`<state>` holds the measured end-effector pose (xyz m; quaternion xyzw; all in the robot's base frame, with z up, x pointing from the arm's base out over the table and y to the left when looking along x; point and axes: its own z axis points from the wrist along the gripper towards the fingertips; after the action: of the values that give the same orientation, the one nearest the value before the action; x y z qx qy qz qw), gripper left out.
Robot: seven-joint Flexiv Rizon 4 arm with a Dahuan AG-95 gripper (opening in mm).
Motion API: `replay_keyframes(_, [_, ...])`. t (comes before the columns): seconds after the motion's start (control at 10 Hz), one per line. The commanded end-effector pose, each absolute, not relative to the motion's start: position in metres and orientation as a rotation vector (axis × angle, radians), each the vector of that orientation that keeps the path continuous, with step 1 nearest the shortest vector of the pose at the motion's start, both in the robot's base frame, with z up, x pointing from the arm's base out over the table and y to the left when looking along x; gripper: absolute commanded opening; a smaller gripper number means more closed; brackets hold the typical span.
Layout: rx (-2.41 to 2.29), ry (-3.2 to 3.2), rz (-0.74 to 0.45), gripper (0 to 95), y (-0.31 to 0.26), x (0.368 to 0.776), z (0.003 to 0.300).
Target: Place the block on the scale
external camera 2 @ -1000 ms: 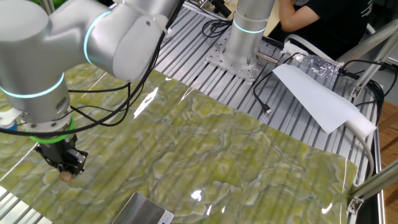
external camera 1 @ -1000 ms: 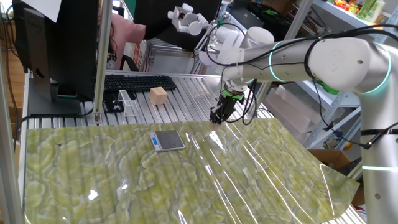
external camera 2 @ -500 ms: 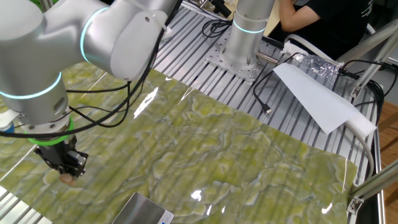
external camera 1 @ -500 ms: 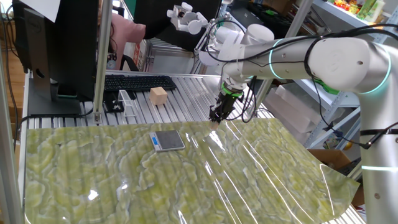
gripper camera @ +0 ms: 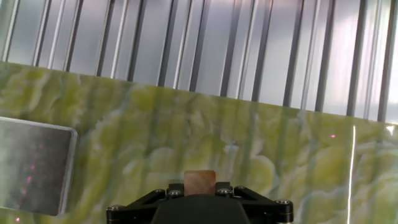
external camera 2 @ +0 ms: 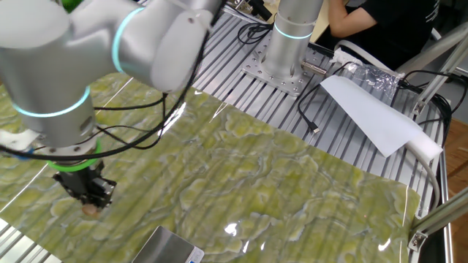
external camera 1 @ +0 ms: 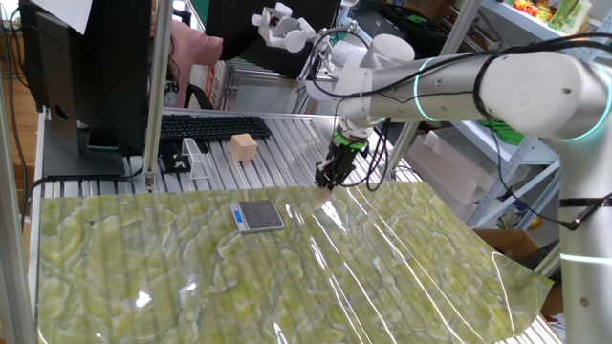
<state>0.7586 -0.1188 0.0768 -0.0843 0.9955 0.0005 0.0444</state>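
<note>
The block [gripper camera: 199, 182] is a tiny light-brown wooden cube clamped between the two black fingers of my gripper [gripper camera: 199, 190], which is shut on it. In one fixed view the gripper [external camera 1: 326, 182] hangs just above the back edge of the green mat, to the right of the scale [external camera 1: 258, 216]. The scale is a small flat square with a silver-grey platform and a blue-edged strip on its left side. In the other fixed view the block [external camera 2: 91, 210] shows under the fingers, up and left of the scale's corner [external camera 2: 172, 247]. The hand view has the scale's platform [gripper camera: 34, 163] at the far left.
A larger pale wooden block [external camera 1: 244, 147] lies on the ribbed metal table behind the mat, near a keyboard [external camera 1: 212, 126] and a clear stand [external camera 1: 196, 158]. The green marbled mat [external camera 1: 316, 268] is covered in glossy film. White paper [external camera 2: 369, 113] and cables lie near the arm's base.
The gripper, still holding the block, has shifted slightly towards the scale: left in one fixed view, right in the other.
</note>
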Motion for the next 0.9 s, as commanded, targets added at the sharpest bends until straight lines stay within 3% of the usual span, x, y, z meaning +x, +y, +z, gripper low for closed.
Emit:
replay_keyframes(0.1, [-0.248,3.044,0.005,0.0,-0.114,0.755,0.076])
replay_keyframes(0.9, [-0.188,3.067,0.001,0.0,-0.073,0.748,0.091])
